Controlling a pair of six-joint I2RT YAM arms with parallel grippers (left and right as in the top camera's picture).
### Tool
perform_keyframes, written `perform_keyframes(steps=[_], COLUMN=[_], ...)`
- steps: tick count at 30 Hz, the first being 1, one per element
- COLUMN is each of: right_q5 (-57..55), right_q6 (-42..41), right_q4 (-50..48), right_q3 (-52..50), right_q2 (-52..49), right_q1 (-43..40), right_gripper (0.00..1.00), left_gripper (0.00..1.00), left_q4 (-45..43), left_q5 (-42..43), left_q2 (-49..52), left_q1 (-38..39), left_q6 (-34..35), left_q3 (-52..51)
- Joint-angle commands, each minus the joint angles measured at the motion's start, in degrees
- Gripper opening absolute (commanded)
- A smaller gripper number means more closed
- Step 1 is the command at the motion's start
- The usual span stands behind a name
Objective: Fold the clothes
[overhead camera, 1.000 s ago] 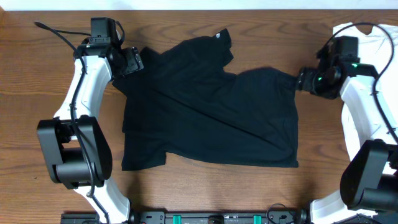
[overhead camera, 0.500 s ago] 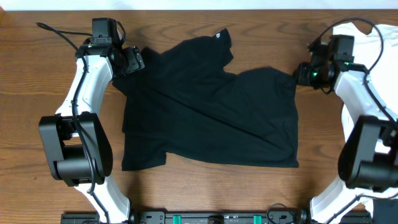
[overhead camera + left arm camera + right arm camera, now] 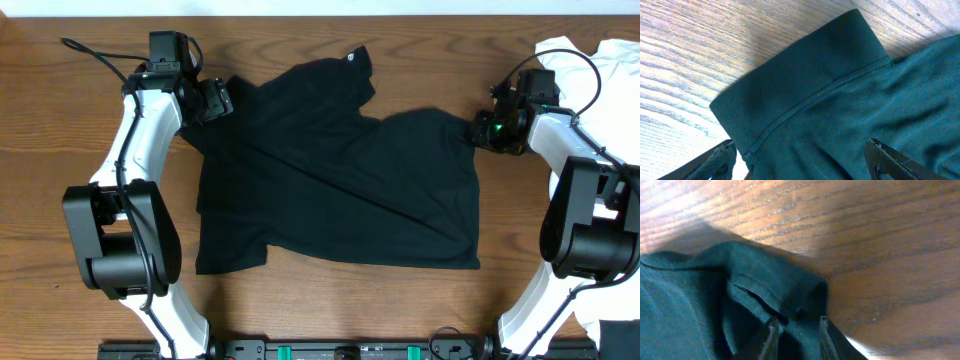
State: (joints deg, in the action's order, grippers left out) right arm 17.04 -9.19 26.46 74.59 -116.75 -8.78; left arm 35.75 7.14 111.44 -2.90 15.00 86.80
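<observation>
The clothes are one black shirt (image 3: 340, 170) lying crumpled flat on the wooden table (image 3: 330, 310), its collar toward the far edge. My left gripper (image 3: 212, 100) is at the shirt's upper left sleeve. In the left wrist view it (image 3: 800, 146) stands open, fingers wide apart on either side of the hemmed sleeve fabric (image 3: 805, 85). My right gripper (image 3: 484, 128) is at the shirt's upper right corner. There its jaws (image 3: 798, 322) are closing on a fold of the black hem (image 3: 765, 287).
A white shirt (image 3: 590, 60) lies bunched at the far right behind the right arm. Another white item (image 3: 622, 336) shows at the lower right corner. Bare wood runs along the front and both sides of the black shirt.
My right gripper has come down and is closing its jaws on the shirt's right corner. The left arm and its open gripper have stayed put.
</observation>
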Motion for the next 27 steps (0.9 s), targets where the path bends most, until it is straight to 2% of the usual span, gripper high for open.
perform_keyframes(steps=[1, 2, 5, 6, 8, 9, 15, 20, 22, 25, 27], right_q5=[2.8, 3.2, 4.3, 4.2, 4.2, 4.2, 4.2, 4.2, 4.2, 4.2, 4.2], right_q6=[-3.0, -3.6, -5.0, -5.8, -6.3, -6.3, -8.3, -13.4, -14.2, -14.2, -14.1], right_q4=[-0.7, -1.0, -1.8, -1.8, -1.8, -1.8, 0.6, 2.2, 2.5, 2.0, 1.2], right_q3=[0.7, 0.7, 0.7, 0.7, 0.7, 0.7, 0.7, 0.6, 0.6, 0.6, 0.6], right_q2=[-0.3, -0.3, -0.3, -0.3, -0.3, -0.3, -0.3, -0.3, -0.3, -0.3, -0.3], right_q1=[-0.3, -0.3, -0.3, -0.3, -0.3, -0.3, -0.3, -0.2, -0.2, -0.2, -0.3], right_gripper=[0.14, 0.1, 0.11, 0.15, 0.29, 0.33, 0.36, 0.28, 0.2, 0.02, 0.01], left_gripper=[0.84, 0.84, 0.84, 0.84, 0.84, 0.84, 0.84, 0.84, 0.84, 0.84, 0.84], left_q4=[0.2, 0.1, 0.2, 0.2, 0.2, 0.2, 0.1, 0.0, -0.1, -0.1, -0.1], left_q5=[-0.1, -0.1, -0.1, -0.2, -0.3, -0.3, -0.3, -0.3, -0.3, -0.3, -0.3], left_q2=[0.9, 0.9, 0.9, 0.9, 0.9, 0.9, 0.9, 1.0, 1.0, 1.0, 1.0], left_q1=[0.0, 0.0, 0.0, 0.0, 0.0, 0.0, 0.0, 0.0, 0.0, 0.0, 0.0], left_q6=[0.3, 0.3, 0.3, 0.3, 0.3, 0.3, 0.2, 0.3, 0.3, 0.3, 0.2], left_q3=[-0.5, -0.5, -0.5, -0.5, -0.5, -0.5, -0.9, -1.2, -1.2, -1.2, -1.2])
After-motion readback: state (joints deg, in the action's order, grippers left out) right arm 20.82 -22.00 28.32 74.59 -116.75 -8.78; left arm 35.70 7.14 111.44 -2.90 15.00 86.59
